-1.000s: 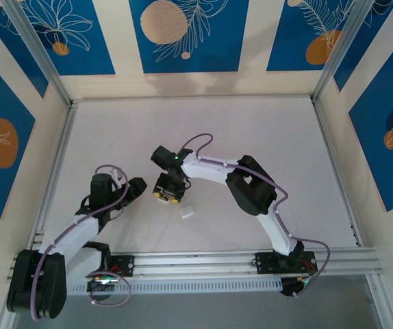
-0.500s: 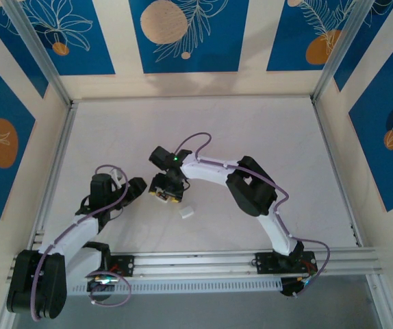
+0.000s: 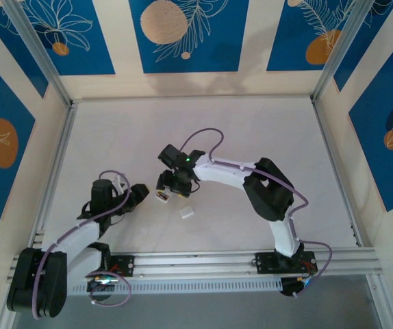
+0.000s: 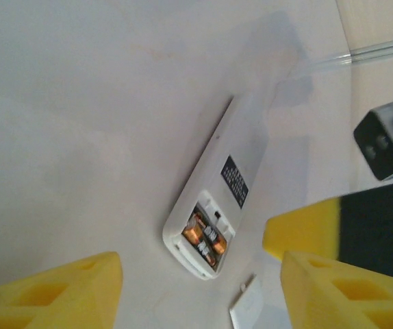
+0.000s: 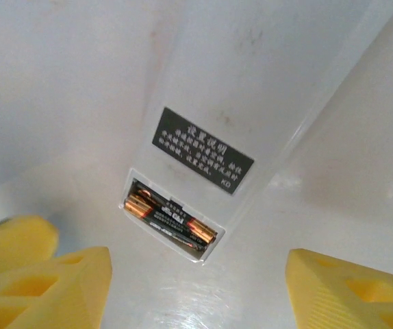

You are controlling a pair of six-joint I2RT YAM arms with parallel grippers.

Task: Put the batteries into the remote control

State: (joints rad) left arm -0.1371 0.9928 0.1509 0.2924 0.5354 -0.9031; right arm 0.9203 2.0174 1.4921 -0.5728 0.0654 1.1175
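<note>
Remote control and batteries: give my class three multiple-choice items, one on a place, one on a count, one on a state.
1. Where are the batteries relative to the remote control?
A. Loose beside it
B. Inside the compartment at its end
C. Underneath it

2. How many batteries can be seen?
A. One
B. Four
C. Two

3. What state is the compartment in?
A. Uncovered, its contents exposed
B. Shut under a cover
C. Uncovered and empty

Answers:
1 B: the right wrist view shows them lying side by side inside the recess below the black label.
2 C: two dark cells with gold-orange ends are visible there.
3 A: nothing covers the recess, and a loose white piece lies beside the remote.
</note>
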